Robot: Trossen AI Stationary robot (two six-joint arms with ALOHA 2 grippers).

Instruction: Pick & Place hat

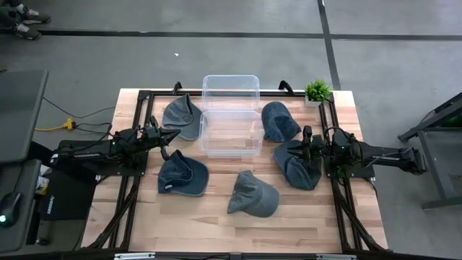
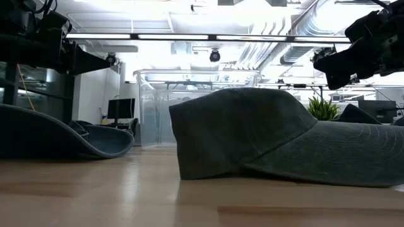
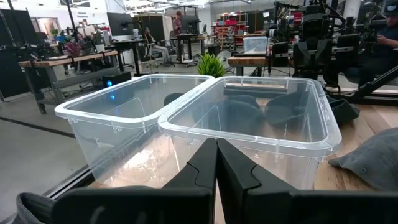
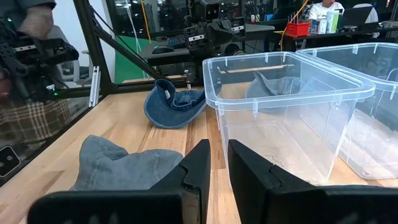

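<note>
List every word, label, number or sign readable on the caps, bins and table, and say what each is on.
None can be read.
Two clear plastic bins: no label.
Five grey-blue fabric caps, such as the nearest one: no logo shows.
Light wooden table: no markings.
Black box beside the table: white print, too small to read.

Matt cloth hats (image 1: pixel 253 194), glossy clear plastic bins (image 1: pixel 230 133), wooden table (image 1: pixel 216 224)

Two clear plastic boxes (image 1: pixel 229 123) sit side by side on the wooden table (image 1: pixel 216 217). A small green plant (image 1: pixel 317 91) stands in the corner.
</note>
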